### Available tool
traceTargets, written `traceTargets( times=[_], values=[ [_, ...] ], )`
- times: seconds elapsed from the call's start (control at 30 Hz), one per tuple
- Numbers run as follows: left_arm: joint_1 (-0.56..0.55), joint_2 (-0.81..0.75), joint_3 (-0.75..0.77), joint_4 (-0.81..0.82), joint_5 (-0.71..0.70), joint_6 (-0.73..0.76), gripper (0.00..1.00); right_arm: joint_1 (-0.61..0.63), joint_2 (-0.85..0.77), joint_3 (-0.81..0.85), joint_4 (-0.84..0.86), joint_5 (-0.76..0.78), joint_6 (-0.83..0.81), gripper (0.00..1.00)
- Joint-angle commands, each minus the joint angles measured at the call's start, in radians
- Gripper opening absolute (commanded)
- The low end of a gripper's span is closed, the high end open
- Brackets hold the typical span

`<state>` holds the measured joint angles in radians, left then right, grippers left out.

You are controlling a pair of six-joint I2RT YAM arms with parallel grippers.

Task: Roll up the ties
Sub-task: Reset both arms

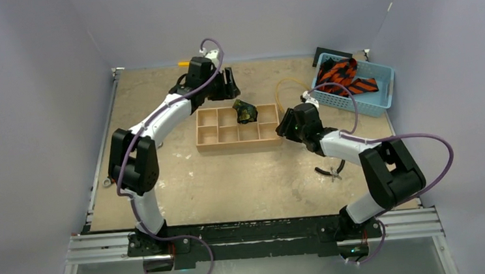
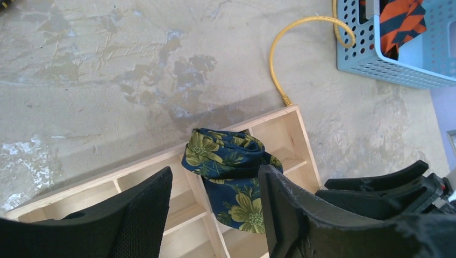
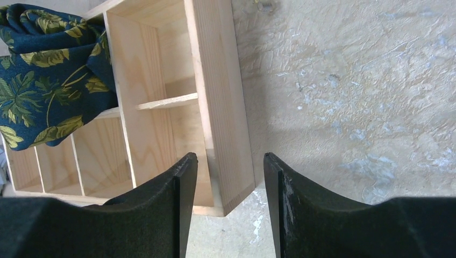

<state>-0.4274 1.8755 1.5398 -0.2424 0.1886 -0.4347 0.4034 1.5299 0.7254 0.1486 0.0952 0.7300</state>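
Observation:
A rolled dark navy tie [image 1: 246, 111] with yellow-green flowers sits in the wooden compartment tray [image 1: 207, 140], in the back row, draped over a divider. My left gripper [image 1: 230, 85] hovers just behind it. In the left wrist view this gripper [image 2: 214, 172] is open, with the tie [image 2: 231, 166] below the gap and untouched. My right gripper [image 1: 285, 128] stands open at the tray's right end. Its fingers [image 3: 228, 158] frame the tray's corner [image 3: 215, 80] without touching it, and the tie [image 3: 48, 75] lies off to the left. Orange-red and black striped ties [image 1: 343, 77] lie in the blue basket [image 1: 371, 104].
A thin yellow cord [image 1: 282, 88] loops on the table between the tray and the basket. A small black object [image 1: 331, 169] lies by the right forearm. Another black item [image 1: 328, 53] sits behind the basket. Grey walls enclose the table.

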Motion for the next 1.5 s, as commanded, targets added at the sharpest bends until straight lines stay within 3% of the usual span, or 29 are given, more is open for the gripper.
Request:
traceTargets(
  times=[0.0,0.13,0.27,0.57,0.73,0.93,1.13,1.23,1.3,1.47],
  values=[
    [0.011,0.034,-0.018,0.018,-0.004,-0.013,0.56,-0.003,-0.024,0.007,-0.002,-0.001,-0.033,0.52],
    [0.01,0.061,0.0,0.011,0.041,-0.029,0.5,-0.003,-0.024,0.001,0.009,-0.019,-0.044,0.52],
    [0.01,-0.019,-0.095,0.083,0.039,-0.067,0.58,-0.003,-0.01,0.0,0.023,-0.037,-0.046,0.52],
    [0.009,-0.167,-0.25,0.12,0.01,-0.113,0.67,-0.004,-0.012,-0.02,0.063,-0.047,-0.043,0.52],
    [0.009,-0.314,-0.401,0.153,-0.087,-0.117,0.67,-0.002,-0.047,-0.036,0.074,-0.019,-0.062,0.52],
    [0.009,-0.557,-0.552,0.128,-0.297,-0.112,0.69,0.006,-0.258,-0.091,0.065,0.019,-0.139,0.55],
    [0.01,-0.747,-0.596,0.021,-0.514,-0.141,0.83,0.06,-0.53,-0.133,0.064,-0.048,-0.215,0.63],
    [0.01,-0.783,-0.599,-0.051,-0.579,-0.153,0.84,0.087,-0.661,-0.157,0.071,-0.071,-0.217,0.79],
    [0.01,-0.793,-0.603,-0.099,-0.6,-0.148,0.84,0.09,-0.73,-0.175,0.075,-0.063,-0.166,0.97],
    [0.01,-0.892,-0.704,-0.065,-0.622,-0.118,0.83,0.09,-0.893,-0.258,0.146,-0.03,-0.03,0.99]
  ],
)
